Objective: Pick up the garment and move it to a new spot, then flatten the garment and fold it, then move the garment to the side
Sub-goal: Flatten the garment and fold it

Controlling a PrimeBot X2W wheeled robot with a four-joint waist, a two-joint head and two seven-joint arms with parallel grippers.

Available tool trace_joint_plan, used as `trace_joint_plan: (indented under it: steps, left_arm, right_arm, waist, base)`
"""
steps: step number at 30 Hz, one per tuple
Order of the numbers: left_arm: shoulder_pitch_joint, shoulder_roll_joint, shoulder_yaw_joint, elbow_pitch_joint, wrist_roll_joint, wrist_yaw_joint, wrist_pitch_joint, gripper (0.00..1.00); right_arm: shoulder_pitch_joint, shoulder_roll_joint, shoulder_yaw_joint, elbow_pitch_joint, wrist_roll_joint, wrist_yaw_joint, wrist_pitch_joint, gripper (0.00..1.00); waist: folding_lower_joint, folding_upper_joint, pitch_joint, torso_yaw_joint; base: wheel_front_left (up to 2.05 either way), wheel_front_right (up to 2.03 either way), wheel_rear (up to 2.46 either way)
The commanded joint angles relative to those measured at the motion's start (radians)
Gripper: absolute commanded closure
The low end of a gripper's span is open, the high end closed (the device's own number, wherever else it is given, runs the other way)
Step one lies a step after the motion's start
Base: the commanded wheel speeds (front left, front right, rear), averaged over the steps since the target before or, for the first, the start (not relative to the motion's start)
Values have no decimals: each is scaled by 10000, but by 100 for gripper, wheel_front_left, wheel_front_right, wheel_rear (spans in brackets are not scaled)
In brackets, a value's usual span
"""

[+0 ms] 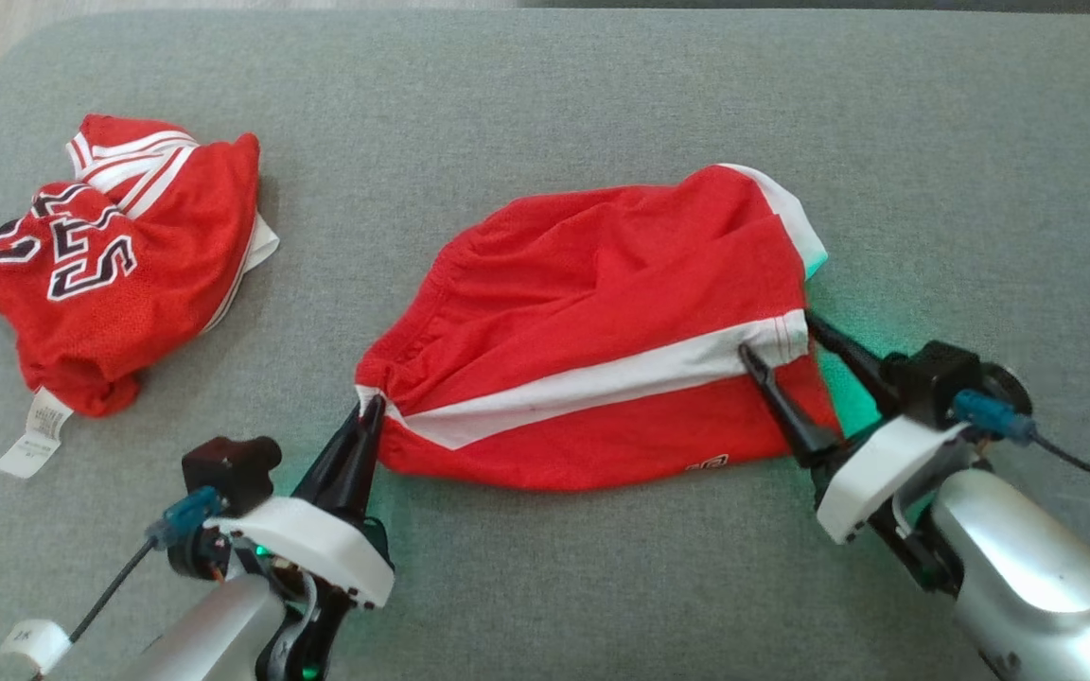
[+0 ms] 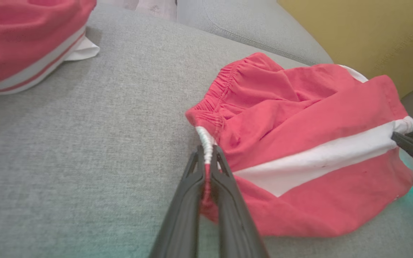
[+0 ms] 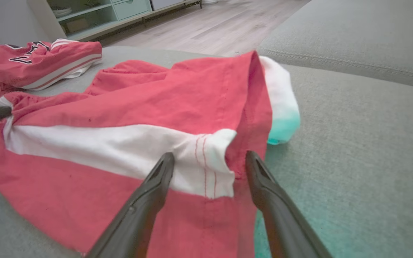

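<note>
Red shorts [image 1: 602, 312] lie spread on a grey sofa cushion [image 1: 545, 113], well apart from a crumpled red jersey [image 1: 129, 284] & to that jersey's right as the robot faces it. The left gripper [image 1: 372, 409], at the shorts' end nearer the jersey, is pressed together & pinches the white corner of the elastic waistband [image 2: 224, 82]. The right gripper [image 1: 777, 333], at the end farthest from the jersey, stands spread, w/ fingers either side of the leg hem [image 3: 210, 161] where the white stripe [image 1: 602, 378] ends; nothing is gripped there yet.

The fabric looks thin, light & limp. It prob. weighs next to nothing, but it'll sag, bunch & slide on itself, so two end holds w/ gentle tension seem best for flattening. The waistband & stitched hem look the firmest spots to take; a mid-panel pinch would likely catch one layer only.

The cushion is woven, matte & slightly soft, so the cloth should drag rather than skate. Past the jersey, the right wrist view shows a pale wood floor [image 3: 210, 25] & a low cabinet [image 3: 95, 14].
</note>
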Motion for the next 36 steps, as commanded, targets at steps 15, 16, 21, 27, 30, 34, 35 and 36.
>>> trace_joint_plan:
  steps: [15,16,21,27,30,34,35,36]
  left_arm:
    - [-578,444,623,-220,246,-63,-513,100]
    - [-604,523,683,-349,279,-27,-547,100]
    - [-935,1224,1102,-2129,305,51,-424,100]
    - [-2584,1781,1529,-4563,121,-24,843,100]
    - [-3735,1790,1673,-5219,27,-134,1534,100]
    - [-5072,1407,1548,-4774,-33,-379,2235,100]
    - [-5301,1260,1510,-4546,-58,-448,2298,100]
    - [-5487,1108,1487,-4330,-56,-544,2257,100]
  right_arm:
    - [-549,-745,821,-739,658,-9,-583,100]
    - [-515,-849,530,-983,628,-9,-586,100]
    - [-109,-1715,-1066,-2797,677,-9,-591,100]
    - [-490,-2824,-2168,-4468,886,-9,-258,100]
    - [-983,-3256,-2782,-5018,806,-9,89,100]
    - [-1727,-3470,-3069,-5176,742,-9,758,100]
    - [-1898,-3464,-3056,-5134,751,-9,870,100]
    - [-2046,-3463,-3041,-5063,692,-9,918,100]
  waist:
    - [-1,0,-94,-349]
    - [-1,0,-119,-424]
    - [-1,0,-332,-983]
    - [-1,0,-478,-1473]
    - [-1,0,-346,-1694]
    - [-1,0,-52,-1935]
    - [-1,0,44,-1981]
    - [-1,0,148,-2017]
  base:
    - [0,0,0]
    - [0,0,0]
    - [0,0,0]
    - [0,0,0]
    - [0,0,0]
    - [0,0,0]
    - [0,0,0]
    - [0,0,0]
